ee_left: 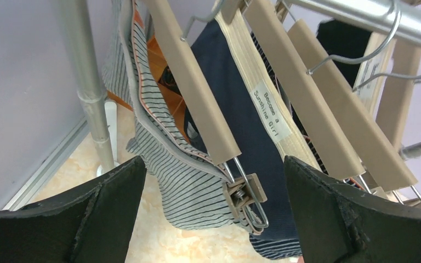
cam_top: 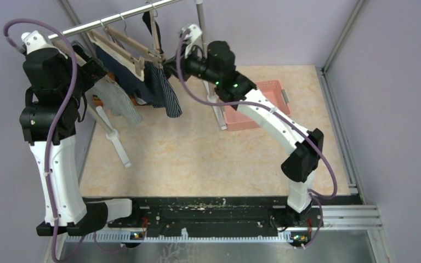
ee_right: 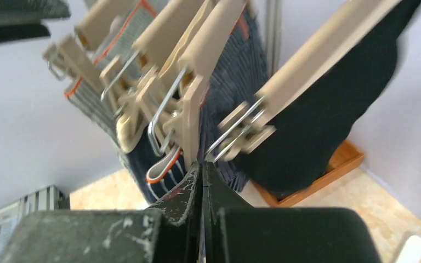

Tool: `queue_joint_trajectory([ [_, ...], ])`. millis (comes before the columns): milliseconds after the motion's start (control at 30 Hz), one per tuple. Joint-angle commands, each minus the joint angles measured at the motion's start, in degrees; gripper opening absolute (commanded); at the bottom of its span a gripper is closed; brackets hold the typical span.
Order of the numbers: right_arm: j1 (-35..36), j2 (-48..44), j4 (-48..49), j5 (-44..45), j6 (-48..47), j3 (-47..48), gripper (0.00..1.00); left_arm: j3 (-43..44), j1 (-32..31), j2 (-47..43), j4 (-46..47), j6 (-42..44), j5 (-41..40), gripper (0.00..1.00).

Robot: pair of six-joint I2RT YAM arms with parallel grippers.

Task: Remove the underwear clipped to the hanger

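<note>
From above, the left hand (cam_top: 100, 72) and right hand (cam_top: 170, 66) both sit high at the far left of the beige marble-patterned bench (cam_top: 197, 153). They are beside the wooden clip hangers (cam_top: 123, 46) on a silver metal rail (cam_top: 87, 26), where grey-striped cloth underwear (cam_top: 118, 98) and navy-striped cloth underwear (cam_top: 167, 96) hang clipped. In the left wrist view, the left hand (ee_left: 214, 164) is spread wide, its 2 fingers (ee_left: 87, 219) either side of the grey-striped cloth underwear (ee_left: 186, 192) without touching it. In the right wrist view, the right hand (ee_right: 202, 178) is pressed closed just under a hanger clip (ee_right: 189, 126); I cannot tell whether it pinches cloth.
</note>
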Motion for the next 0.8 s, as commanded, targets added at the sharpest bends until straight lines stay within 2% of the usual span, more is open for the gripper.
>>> queue_joint_trajectory([
  [0, 5.7, 1.5, -1.2, 3.5, -5.7, 1.4, 0.0, -0.9, -0.2, 0.0, 2.9, 1.6, 2.4, 1.0],
  [67, 6.6, 1.0, -2.6, 4.9, -6.8, 0.7, 0.0, -1.2, -0.2, 0.0, 3.5, 1.8, 2.3, 1.0],
  [267, 6.9, -4.8, 1.1, 10.5, -8.0, -8.9, 0.0, -1.5, -0.1, 0.1, 4.6, 2.7, -0.4, 1.0],
  [767, 6.9, -15.1, 1.7, 20.2, -13.9, -17.8, 0.0, -5.6, -0.1, 2.2, 6.2, 0.6, 0.1, 1.0],
])
